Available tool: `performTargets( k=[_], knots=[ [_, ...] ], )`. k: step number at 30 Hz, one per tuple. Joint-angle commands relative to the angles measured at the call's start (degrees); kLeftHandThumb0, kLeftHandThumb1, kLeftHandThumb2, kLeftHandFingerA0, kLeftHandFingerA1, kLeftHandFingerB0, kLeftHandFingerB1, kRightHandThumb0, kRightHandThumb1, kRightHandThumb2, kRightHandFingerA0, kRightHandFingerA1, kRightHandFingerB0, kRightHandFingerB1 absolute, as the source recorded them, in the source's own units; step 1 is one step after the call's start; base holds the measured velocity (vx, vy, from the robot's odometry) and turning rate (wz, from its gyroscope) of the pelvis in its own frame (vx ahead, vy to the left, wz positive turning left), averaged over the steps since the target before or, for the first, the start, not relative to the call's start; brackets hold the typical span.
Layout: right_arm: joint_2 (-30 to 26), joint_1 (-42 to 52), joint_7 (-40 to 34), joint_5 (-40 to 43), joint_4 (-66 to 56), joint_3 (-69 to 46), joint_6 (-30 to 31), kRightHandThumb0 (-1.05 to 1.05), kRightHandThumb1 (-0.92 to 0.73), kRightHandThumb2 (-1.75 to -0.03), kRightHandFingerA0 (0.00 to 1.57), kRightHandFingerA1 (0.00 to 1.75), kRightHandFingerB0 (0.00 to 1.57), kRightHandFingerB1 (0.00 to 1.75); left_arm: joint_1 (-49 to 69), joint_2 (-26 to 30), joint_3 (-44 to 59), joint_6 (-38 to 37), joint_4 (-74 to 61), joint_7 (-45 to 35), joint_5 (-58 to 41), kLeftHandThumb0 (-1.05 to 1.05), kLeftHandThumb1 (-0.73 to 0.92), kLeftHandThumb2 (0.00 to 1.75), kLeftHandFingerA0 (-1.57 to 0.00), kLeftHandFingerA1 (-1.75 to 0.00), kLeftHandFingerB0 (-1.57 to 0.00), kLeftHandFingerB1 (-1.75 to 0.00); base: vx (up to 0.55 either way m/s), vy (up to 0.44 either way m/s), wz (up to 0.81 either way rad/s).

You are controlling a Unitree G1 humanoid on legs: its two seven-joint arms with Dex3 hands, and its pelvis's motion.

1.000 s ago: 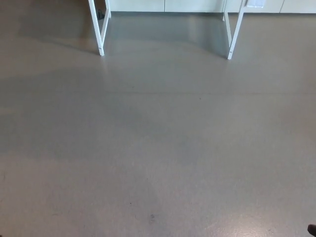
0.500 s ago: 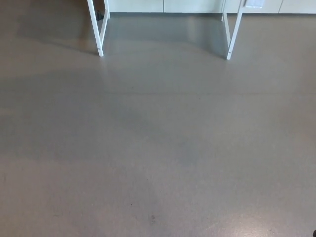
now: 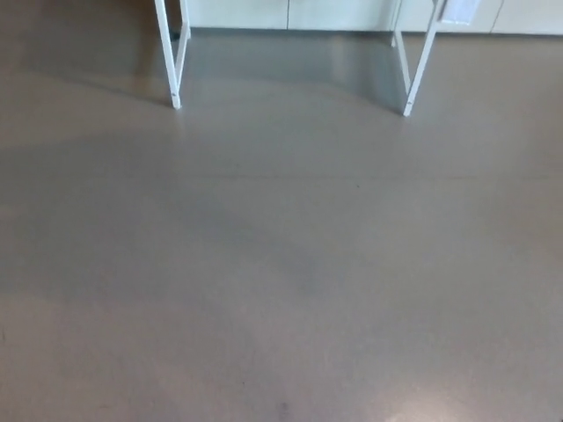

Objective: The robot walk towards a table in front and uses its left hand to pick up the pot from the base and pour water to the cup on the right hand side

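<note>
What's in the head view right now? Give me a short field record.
view: head camera, angled down at the floor
floor: smooth grey floor, fills most of the frame
table: only the white metal table legs show, left pair and right pair, at the top edge
tabletop: out of frame
pot, base, cup: not visible
background: pale cabinet doors behind the legs
left hand: not in view
right hand: not in view
task stage: approach, nothing grasped yet
</note>
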Motion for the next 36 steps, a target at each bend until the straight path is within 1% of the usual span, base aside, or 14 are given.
performTargets(
  k=[1, 12, 14, 15, 16, 17, 19, 20, 21, 22, 25, 30, 31, 36],
  knots=[
    [-0.8, 0.7, 0.0, 1.2, 0.2, -0.1, -1.0, -0.11, -0.54, -0.55, 0.62, 0.55, 0.36, 0.38, 0.6, 0.5, 0.1, -2.4, 1.6, -1.2, -1.6, -0.06, 0.76, 0.62, -0.26, -0.34, -0.17, -0.29, 0.23, 0.168, 0.03],
    [-0.9, 1.7, 0.5, 1.4, 0.1, 0.7, -1.0, -0.08, -0.54, -0.55, 0.60, 0.55, 0.33, 0.37, 2.3, 0.6, -1.0, -2.9, 1.0, -1.3, -1.9, -0.08, 0.76, 0.62, -0.24, -0.32, -0.16, -0.28, 0.21, -0.032, 0.09],
    [-1.0, 1.7, 0.4, 1.2, 0.2, 0.9, -1.0, -0.13, -0.52, -0.56, 0.55, 0.52, 0.33, 0.38, 2.3, 0.5, -0.8, -2.8, 1.1, -1.3, -2.3, -0.07, 0.76, 0.62, -0.25, -0.33, -0.16, -0.28, 0.35, -0.114, -0.14],
    [-1.1, 1.8, 0.6, 1.2, 0.3, 1.0, -1.2, -0.08, -0.37, -0.84, 0.46, 0.64, 0.21, 0.51, 2.4, 0.4, -0.7, -2.5, 0.9, -1.0, -2.5, -0.07, 0.76, 0.63, -0.25, -0.33, -0.16, -0.29, 0.32, -0.057, 0.58],
    [-1.1, 1.8, 0.7, 1.2, 0.4, 1.1, -1.2, -0.08, -0.37, -0.84, 0.46, 0.64, 0.21, 0.51, 2.4, 0.4, -0.7, -2.4, 0.8, -0.9, -2.6, -0.07, 0.76, 0.63, -0.25, -0.33, -0.16, -0.29, 0.31, -0.062, 0.33],
    [-1.1, 1.7, 0.5, 1.4, 0.5, 0.9, -1.1, -0.09, -0.53, -0.55, 0.59, 0.53, 0.34, 0.37, 2.3, 0.4, -0.7, -2.7, 1.0, -1.0, -2.7, -0.06, 0.76, 0.63, -0.25, -0.33, -0.16, -0.29, 0.30, -0.063, -0.02],
    [-1.1, 1.7, 0.4, 1.6, 0.5, 0.8, -1.1, -0.14, -0.50, -0.56, 0.56, 0.53, 0.34, 0.39, 2.4, 0.5, -1.0, -2.8, 1.1, -1.4, -2.6, -0.07, 0.76, 0.62, -0.25, -0.32, -0.16, -0.28, 0.24, -0.067, -0.02],
    [-1.1, 1.6, 0.4, 1.4, 0.4, 1.0, -1.0, -0.07, -0.37, -0.85, 0.52, 0.67, 0.23, 0.52, 2.3, 0.6, -1.2, -3.1, 1.2, -1.5, -2.3, -0.06, 0.77, 0.62, -0.24, -0.33, -0.15, -0.28, 0.18, -0.078, -0.01],
    [-1.1, 1.7, 0.3, 1.4, 0.4, 1.1, -1.0, -0.07, -0.37, -0.85, 0.52, 0.67, 0.23, 0.52, 2.4, 0.7, -1.3, -3.2, 1.3, -1.5, -2.2, -0.06, 0.77, 0.62, -0.24, -0.33, -0.15, -0.28, 0.21, -0.032, -0.06],
    [-1.1, 1.4, 0.2, 1.4, 0.3, 1.2, -1.1, -0.10, -0.54, -0.55, 0.60, 0.53, 0.34, 0.37, 2.0, 0.6, -1.3, -3.3, 1.3, -1.2, -2.3, -0.05, 0.76, 0.62, -0.25, -0.33, -0.16, -0.28, 0.19, -0.020, -0.10],
    [-1.1, 1.4, 0.1, 1.6, 0.3, 1.2, -1.3, -0.13, -0.53, -0.55, 0.61, 0.55, 0.34, 0.38, 1.8, 0.5, -1.3, -3.2, 1.2, -0.5, -2.3, -0.04, 0.75, 0.62, -0.27, -0.33, -0.17, -0.29, 0.17, 0.069, -0.11],
    [-1.1, 1.3, 0.3, 2.0, 0.5, 1.2, -1.1, -0.12, -0.52, -0.56, 0.57, 0.56, 0.36, 0.40, 1.7, 0.5, -1.4, -3.4, 1.3, -0.4, -2.3, -0.04, 0.75, 0.62, -0.27, -0.34, -0.17, -0.29, 0.32, 0.208, -0.01],
    [-1.1, 1.3, 0.0, 1.8, 0.5, 1.4, -1.2, -0.09, -0.55, -0.55, 0.61, 0.55, 0.37, 0.39, 1.7, 0.6, -1.5, -3.5, 1.4, -0.4, -2.3, -0.06, 0.74, 0.62, -0.27, -0.34, -0.17, -0.29, 0.38, 0.248, 0.09],
    [-1.1, 1.4, 0.3, 1.9, 0.5, 1.7, -1.7, -0.14, -0.53, -0.55, 0.61, 0.56, 0.36, 0.39, 1.5, 0.6, -1.3, -3.3, 1.8, -0.7, -2.7, -0.05, 0.74, 0.61, -0.27, -0.34, -0.17, -0.29, 0.25, 0.104, 0.08]
  ],
)
